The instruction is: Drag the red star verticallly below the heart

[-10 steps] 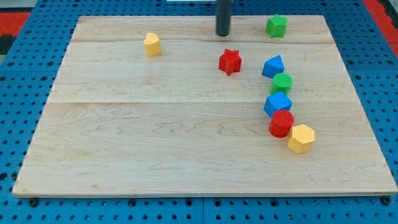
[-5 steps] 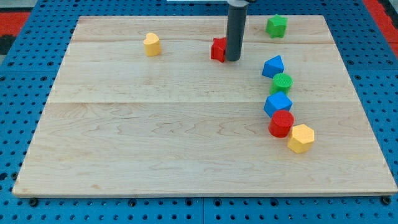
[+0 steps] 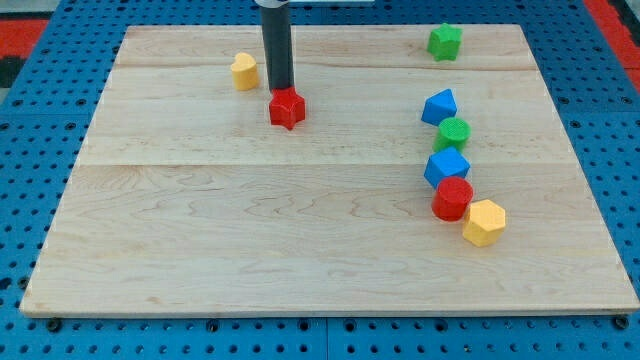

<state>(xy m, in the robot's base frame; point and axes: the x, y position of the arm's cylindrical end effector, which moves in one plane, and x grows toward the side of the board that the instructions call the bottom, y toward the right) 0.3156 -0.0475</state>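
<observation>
a pale wooden bench seen from above. my tip, the end of a dark upright rod, touches the far side of the red star, which lies toward the far edge, a little left of the middle. there is no pincer on this arm, so no spread or pinch to tell. the yellow heart sits near the far left corner, just up and left of the star. the step in hand looks like pushing the star toward the heart's column. next, i judge, the star needs a nudge leftward until it lies straight below the heart.
</observation>
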